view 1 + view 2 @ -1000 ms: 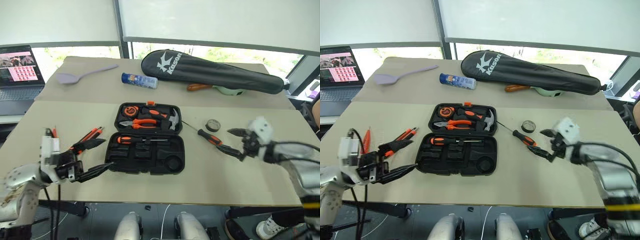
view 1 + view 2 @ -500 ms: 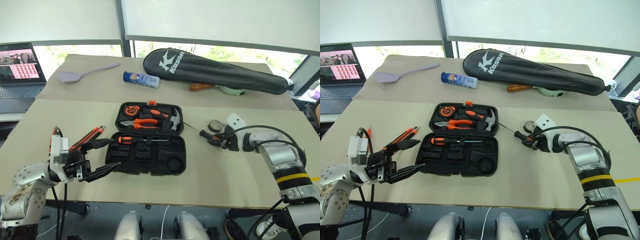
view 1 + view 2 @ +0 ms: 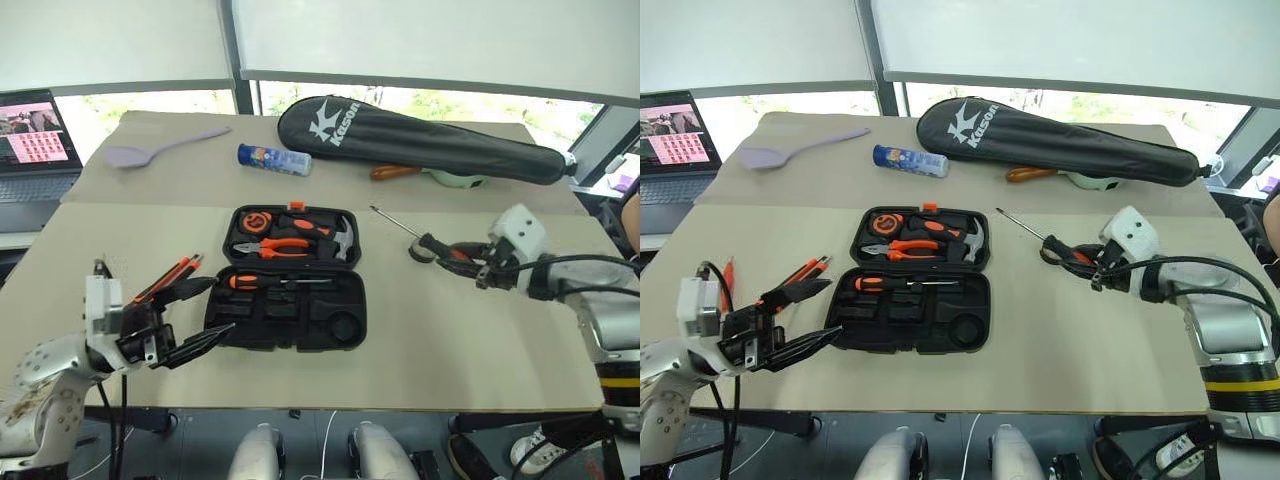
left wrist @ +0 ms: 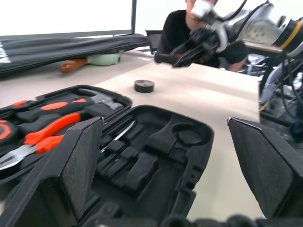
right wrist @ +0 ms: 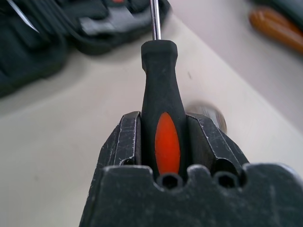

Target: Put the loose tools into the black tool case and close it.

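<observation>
- one laptop (image 3: 35, 140) at the far left edge, screen lit.
- one lilac spatula (image 3: 150, 150) on the back table, near the left corner.
- one left gripper (image 3: 195, 318) low at the front left, its two fingers spread wide and holding nothing, tips just beside the case's left edge.
- a small bunch of loose tools (image 3: 168, 280) with orange and black handles lies just behind that gripper, left of the case; they overlap, so i cannot count them for sure.
- one blue-and-white can (image 3: 274, 159) lying on its side on the back table.
- one black tool case (image 3: 290, 277) in the middle of the front table, lying open. the far half holds one tape measure, one pair of orange-handled pliers and one hammer. the near half holds one orange-handled tool in a long slot, several bare moulded slots and a round recess.
- one long black racket bag (image 3: 420, 140) with a white logo across the back table; one brown-handled pale green object sits against its near side.
- one black tape roll (image 4: 144, 85) on the table right of the case, below the raised screwdriver.
- one screwdriver (image 3: 412, 232) with a black-and-orange handle, up off the table right of the case, shaft pointing back toward the case's far right corner.
- one right gripper (image 3: 462, 257), both fingers clamped on that screwdriver's handle.
</observation>
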{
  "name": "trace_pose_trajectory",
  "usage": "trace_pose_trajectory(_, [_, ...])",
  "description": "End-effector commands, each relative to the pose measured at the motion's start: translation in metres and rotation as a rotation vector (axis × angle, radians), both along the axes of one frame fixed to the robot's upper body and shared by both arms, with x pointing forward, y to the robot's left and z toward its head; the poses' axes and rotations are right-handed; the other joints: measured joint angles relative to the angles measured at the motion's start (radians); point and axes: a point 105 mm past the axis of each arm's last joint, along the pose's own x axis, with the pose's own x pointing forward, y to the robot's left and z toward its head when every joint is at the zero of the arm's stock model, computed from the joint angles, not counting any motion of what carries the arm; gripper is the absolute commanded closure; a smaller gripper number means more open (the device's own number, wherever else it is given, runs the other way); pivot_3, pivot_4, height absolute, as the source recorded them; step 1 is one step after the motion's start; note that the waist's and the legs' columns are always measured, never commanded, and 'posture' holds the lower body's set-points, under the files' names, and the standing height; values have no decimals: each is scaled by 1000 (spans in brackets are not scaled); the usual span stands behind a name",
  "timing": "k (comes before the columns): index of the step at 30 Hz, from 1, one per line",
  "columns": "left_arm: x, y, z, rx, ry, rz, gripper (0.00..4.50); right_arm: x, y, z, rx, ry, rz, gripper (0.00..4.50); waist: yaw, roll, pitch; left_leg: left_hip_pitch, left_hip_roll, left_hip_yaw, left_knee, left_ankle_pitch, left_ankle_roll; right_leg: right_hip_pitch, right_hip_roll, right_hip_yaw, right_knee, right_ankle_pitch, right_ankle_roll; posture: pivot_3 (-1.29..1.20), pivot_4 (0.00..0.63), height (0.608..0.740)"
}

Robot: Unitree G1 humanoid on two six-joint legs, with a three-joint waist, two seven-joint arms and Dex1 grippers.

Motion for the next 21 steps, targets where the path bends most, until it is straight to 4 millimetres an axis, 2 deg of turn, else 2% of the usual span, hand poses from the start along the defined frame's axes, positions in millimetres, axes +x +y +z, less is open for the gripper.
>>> trace_pose_trajectory(1, [-4,15,2,36,-29,55,0,-21,70,17,1,-5,333,3459,-8,0,0,0,0,-1,0,0,0,0,0,0,0,0,0,0,150,740])
trace_pose_trajectory(3, [-5,19,-1,47,-20,72,0,-18,93,12,-25,20,381,3459,-8,0,0,1,1,-3,0,0,0,0,0,0,0,0,-1,0,150,740])
trace_pose_trajectory(5, [-8,25,-7,57,0,100,0,-16,119,-7,-108,101,420,3459,-8,0,0,1,1,-4,-1,0,0,0,0,0,0,0,-1,0,150,740])
trace_pose_trajectory(7, [-10,28,-10,62,9,114,0,-15,131,-21,-205,125,442,3459,-3,0,0,1,1,-3,-1,0,0,-1,-2,-1,0,0,-1,0,150,740])
trace_pose_trajectory(13, [-13,24,-9,64,1,124,0,-3,141,-37,-294,132,398,3459,22,-1,1,-3,-1,-3,0,0,0,-3,-5,-3,0,0,-1,0,150,740])
trace_pose_trajectory(21, [-16,24,-6,71,-5,134,0,0,140,-39,-292,171,369,3459,19,-1,1,-3,0,-2,0,0,0,-5,-3,-3,1,0,-2,0,150,740])
